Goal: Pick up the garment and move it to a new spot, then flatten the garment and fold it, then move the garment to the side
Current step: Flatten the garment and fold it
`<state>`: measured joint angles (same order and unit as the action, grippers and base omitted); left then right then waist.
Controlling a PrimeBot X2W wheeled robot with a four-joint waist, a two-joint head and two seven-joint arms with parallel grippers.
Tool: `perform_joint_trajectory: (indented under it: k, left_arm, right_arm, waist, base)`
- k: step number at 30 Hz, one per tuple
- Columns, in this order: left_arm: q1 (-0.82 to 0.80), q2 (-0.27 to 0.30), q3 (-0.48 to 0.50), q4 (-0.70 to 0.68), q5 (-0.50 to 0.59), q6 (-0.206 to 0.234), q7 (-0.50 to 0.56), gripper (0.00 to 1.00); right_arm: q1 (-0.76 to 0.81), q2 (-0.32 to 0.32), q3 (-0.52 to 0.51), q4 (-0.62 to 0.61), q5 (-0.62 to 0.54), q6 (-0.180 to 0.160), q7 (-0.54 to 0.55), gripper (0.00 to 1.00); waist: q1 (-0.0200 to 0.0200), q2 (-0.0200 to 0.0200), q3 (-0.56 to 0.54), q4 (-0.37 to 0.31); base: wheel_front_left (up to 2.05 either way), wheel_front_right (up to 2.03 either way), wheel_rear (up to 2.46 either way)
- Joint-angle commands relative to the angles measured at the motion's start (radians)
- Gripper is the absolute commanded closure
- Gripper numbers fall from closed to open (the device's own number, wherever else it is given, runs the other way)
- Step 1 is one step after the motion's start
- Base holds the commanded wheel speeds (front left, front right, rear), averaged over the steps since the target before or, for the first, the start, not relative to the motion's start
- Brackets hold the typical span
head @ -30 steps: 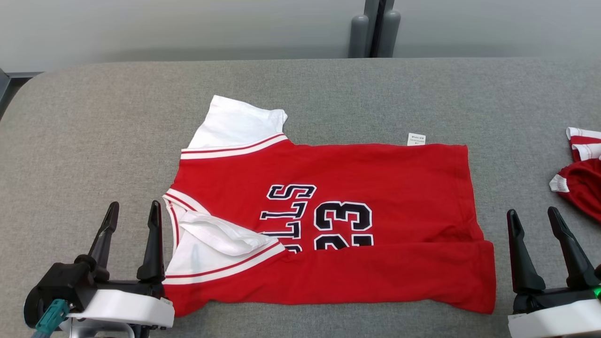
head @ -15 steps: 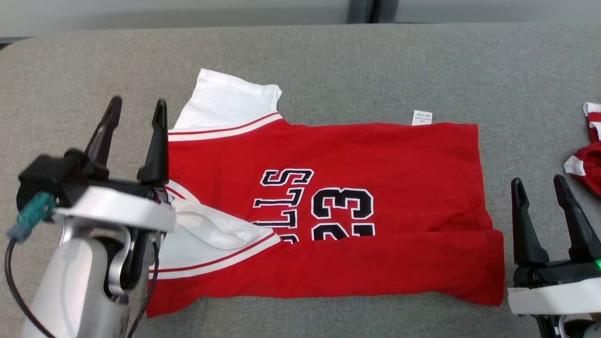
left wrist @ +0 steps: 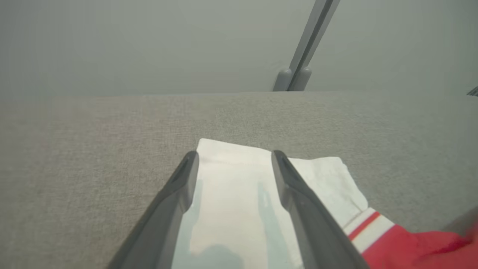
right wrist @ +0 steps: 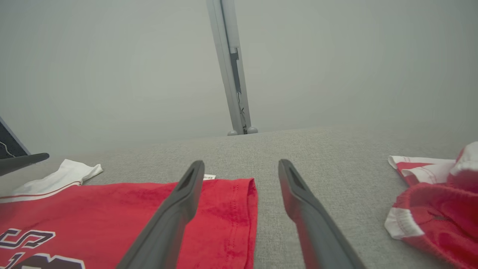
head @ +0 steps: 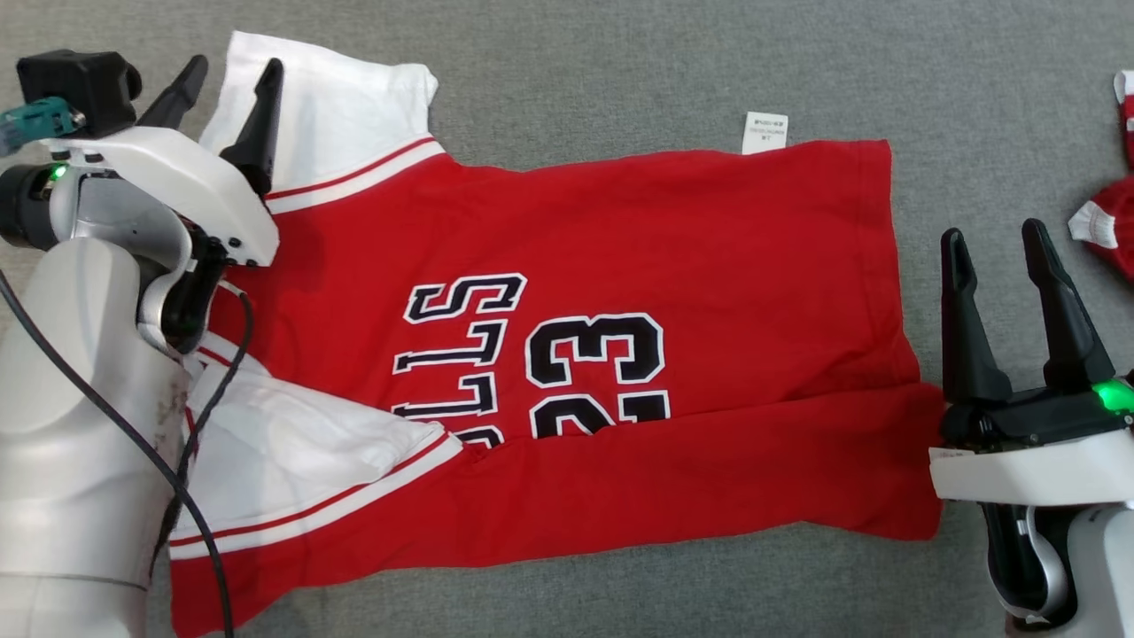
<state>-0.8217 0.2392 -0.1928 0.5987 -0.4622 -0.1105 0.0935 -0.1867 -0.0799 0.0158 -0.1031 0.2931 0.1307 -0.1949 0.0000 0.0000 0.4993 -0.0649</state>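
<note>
Bare test lab — grey padded table (head: 620, 53), blank wall (right wrist: 112, 56)

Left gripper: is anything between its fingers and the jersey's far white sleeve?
Nothing visible stands between them. The left gripper is open, right at the white sleeve of the jersey. In the left wrist view the sleeve lies flat between the fingers, with bare grey table around. The other red garment lies far to the right.

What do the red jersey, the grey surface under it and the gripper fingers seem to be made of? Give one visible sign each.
The red jersey: soft matte knit cloth, probably cotton; it creases and has stitched hems. The grey surface: matte woven fabric, flecked weave. The gripper fingers: smooth dark plastic or rubber, dull sheen.
</note>
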Motion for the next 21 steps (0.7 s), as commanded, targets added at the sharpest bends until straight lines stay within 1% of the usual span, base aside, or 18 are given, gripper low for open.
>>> perform_joint_trajectory:
  k: [1,5,11,12,13,16,21]
  left_arm:
    - [-0.030,0.010,0.002,0.031,-0.007,-0.004,0.000,0.00]
    - [-0.094,0.032,0.004,0.171,-0.012,-0.011,-0.008,0.00]
    - [-0.150,0.024,-0.020,0.299,-0.023,-0.019,-0.027,0.00]
    - [-0.161,0.023,-0.026,0.313,-0.026,-0.020,-0.032,0.40]
    - [-0.167,0.020,-0.033,0.324,-0.027,-0.020,-0.037,1.00]
    - [-0.195,0.012,-0.059,0.348,-0.021,-0.023,-0.062,1.00]
    - [-0.236,-0.015,-0.100,0.371,-0.028,-0.023,-0.120,1.00]
  right_arm:
    - [-0.020,-0.010,0.004,0.010,0.005,0.000,-0.010,0.00]
    - [-0.054,-0.018,0.008,0.044,0.018,0.000,-0.024,0.00]
    - [-0.121,-0.044,0.002,0.103,0.045,0.000,-0.028,0.00]
    - [-0.140,-0.049,0.008,0.116,0.054,0.000,-0.024,0.00]
    - [-0.160,-0.059,0.013,0.136,0.056,0.000,-0.019,0.00]
    - [-0.233,-0.086,0.039,0.206,0.080,0.000,-0.003,0.00]
    - [-0.344,-0.135,0.116,0.355,0.129,0.000,0.034,0.00]
  waist:
    - [0.0000,0.0000,0.035,-0.033]
    - [0.0000,0.0000,0.054,-0.047]
    - [0.0000,0.0000,0.062,-0.048]
    - [0.0000,0.0000,0.063,-0.046]
    - [0.0000,0.0000,0.063,-0.045]
    - [0.0000,0.0000,0.067,-0.036]
    - [0.0000,0.0000,0.073,-0.006]
  base:
    - [0.00,0.00,0.00]
    - [0.00,0.00,0.00]
    - [0.00,0.00,0.00]
    - [0.00,0.00,0.00]
    - [0.00,0.00,0.00]
    - [0.00,0.00,0.00]
    - [0.00,0.00,0.00]
